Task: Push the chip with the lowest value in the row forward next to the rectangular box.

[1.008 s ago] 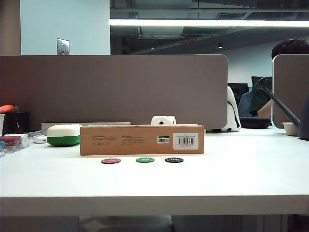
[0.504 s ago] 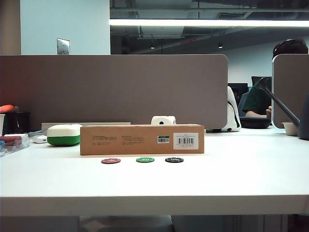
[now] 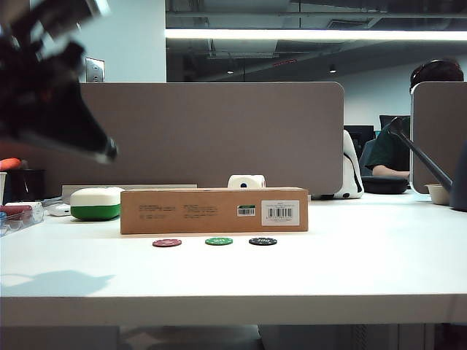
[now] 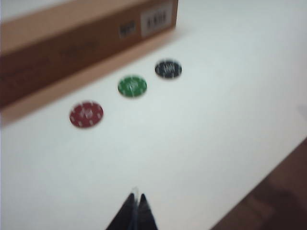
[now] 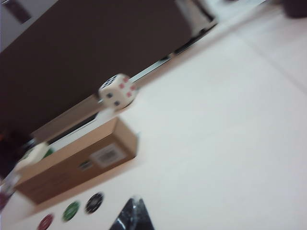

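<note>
Three chips lie in a row in front of the rectangular box (image 3: 214, 211): the dark-red chip (image 3: 167, 243) on the left, a green one (image 3: 219, 241) in the middle, a black one (image 3: 263, 241) on the right. A narrow strip of table separates the row from the box. My left arm (image 3: 51, 95) is a dark blur high at the left, well above the table. In the left wrist view my left gripper (image 4: 136, 195) is shut and empty, some way short of the red chip (image 4: 86, 114). My right gripper (image 5: 134, 199) is shut and empty well above the table.
A white-and-green case (image 3: 96, 203) sits left of the box and a white die (image 3: 246, 181) behind it. A brown divider panel (image 3: 219, 131) stands at the back. Small clutter (image 3: 18, 211) lies at the far left edge. The table's front edge (image 3: 233, 297) is near.
My left arm has swung into the exterior view at the upper left, and its shadow now falls on the table's left side. The chips and the box have not moved.
</note>
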### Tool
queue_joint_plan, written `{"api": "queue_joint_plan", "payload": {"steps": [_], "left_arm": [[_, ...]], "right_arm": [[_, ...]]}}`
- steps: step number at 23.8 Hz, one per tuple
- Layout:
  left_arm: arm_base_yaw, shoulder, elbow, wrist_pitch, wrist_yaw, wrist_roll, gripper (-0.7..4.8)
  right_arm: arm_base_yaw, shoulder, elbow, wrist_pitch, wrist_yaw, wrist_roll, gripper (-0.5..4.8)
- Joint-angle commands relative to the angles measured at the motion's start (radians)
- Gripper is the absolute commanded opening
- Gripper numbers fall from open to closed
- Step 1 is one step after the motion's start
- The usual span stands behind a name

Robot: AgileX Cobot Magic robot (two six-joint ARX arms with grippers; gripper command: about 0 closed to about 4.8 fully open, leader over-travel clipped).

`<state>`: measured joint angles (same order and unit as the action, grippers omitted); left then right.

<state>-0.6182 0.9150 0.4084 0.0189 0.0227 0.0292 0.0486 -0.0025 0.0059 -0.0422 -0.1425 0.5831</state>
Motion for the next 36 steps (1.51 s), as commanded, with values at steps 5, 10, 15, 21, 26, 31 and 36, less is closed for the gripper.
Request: {"api": "queue_joint_plan", "payload": {"steps": [5, 10, 15, 21, 26, 31, 36], "left_arm": [[0.017, 0.057, 0.002, 0.004, 0.000, 0.004, -0.05], [0.100, 0.058, 0.002, 0.005, -0.002, 0.004, -0.05], [0.109, 0.058, 0.002, 0.005, 0.000, 0.004, -0.05], [0.109, 0.058, 0.001, 0.005, 0.000, 0.004, -0.05], [0.108, 0.058, 0.001, 0.005, 0.000, 0.004, -0.05], [0.108, 0.058, 0.001, 0.005, 0.000, 0.004, -0.05], [0.109, 0.058, 0.001, 0.005, 0.000, 0.004, -0.05]], "right_arm": [[0.000, 0.000, -0.005, 0.013, -0.179, 0.005, -0.06], [-0.001, 0.000, -0.005, 0.012, -0.174, 0.004, -0.06], [0.000, 0.000, 0.000, 0.025, -0.202, 0.041, -0.06], [0.000, 0.012, 0.153, -0.006, -0.184, 0.170, -0.06], [0.000, 0.181, 0.384, -0.005, -0.085, 0.131, -0.06], [0.019, 0.587, 0.599, 0.005, -0.192, 0.070, -0.06], [0.248, 1.051, 0.769, 0.012, -0.285, -0.013, -0.06]]}}
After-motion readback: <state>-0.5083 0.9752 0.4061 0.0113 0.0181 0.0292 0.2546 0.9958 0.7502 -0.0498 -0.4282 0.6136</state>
